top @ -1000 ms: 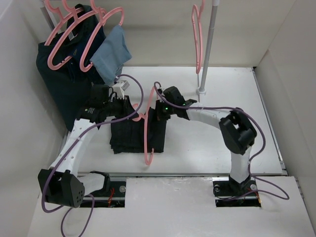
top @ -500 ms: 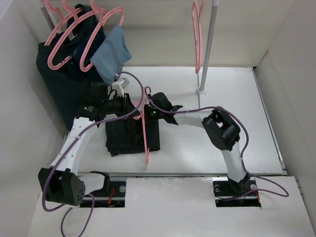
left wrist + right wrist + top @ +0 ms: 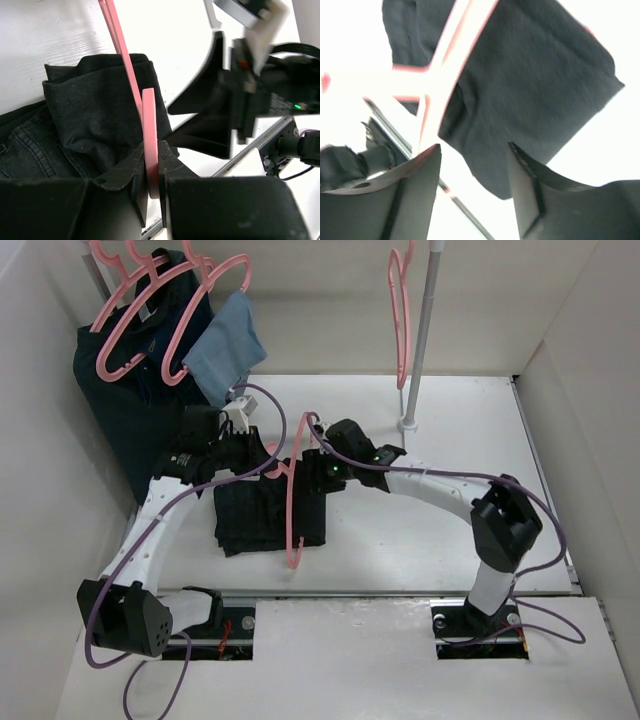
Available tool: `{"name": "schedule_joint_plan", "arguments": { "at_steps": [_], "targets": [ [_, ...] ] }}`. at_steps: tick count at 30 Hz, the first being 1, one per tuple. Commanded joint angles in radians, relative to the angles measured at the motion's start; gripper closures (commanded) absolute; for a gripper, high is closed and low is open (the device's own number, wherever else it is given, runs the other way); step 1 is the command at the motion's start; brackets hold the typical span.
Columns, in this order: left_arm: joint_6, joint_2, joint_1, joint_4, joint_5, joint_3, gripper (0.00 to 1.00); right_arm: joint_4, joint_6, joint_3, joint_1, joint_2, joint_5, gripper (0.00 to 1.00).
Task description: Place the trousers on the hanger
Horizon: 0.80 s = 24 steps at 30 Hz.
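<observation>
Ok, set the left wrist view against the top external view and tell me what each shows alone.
Left wrist only: the left jaws shut on the hanger, and seam stitching on the trousers. Top external only: the navy garment, the light-blue cloth, and a spare hanger beside the pole. Both: the hanger and the folded trousers.

Black fabric trousers (image 3: 90, 115), folded flat just beyond left gripper (image 3: 151, 152); thin pink plastic hanger (image 3: 149, 132) across them, clamped in it.

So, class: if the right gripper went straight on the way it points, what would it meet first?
Most likely the trousers, filling the gap between the right gripper's open fingers; the hanger runs beside that line.
</observation>
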Motion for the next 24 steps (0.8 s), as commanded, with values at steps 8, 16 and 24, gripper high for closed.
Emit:
{"name": "schedule_joint_plan", "arguments": {
  "at_steps": [8, 16, 24],
  "targets": [
    [-0.026, -0.012, -0.008, 0.054, -0.018, 0.063, 1.00, -0.129, -0.145, -0.037, 0.029, -0.153, -0.009, 0.33],
    [-0.036, -0.001, -0.008, 0.063, -0.018, 0.054, 1.00, 0.062, 0.078, 0.091, 0.029, 0.020, -0.166, 0.29],
    [-0.026, 0.008, -0.008, 0.063, -0.049, 0.054, 1.00, 0.111, 0.150, 0.159, 0.018, 0.169, -0.301, 0.64]
  ]
}}
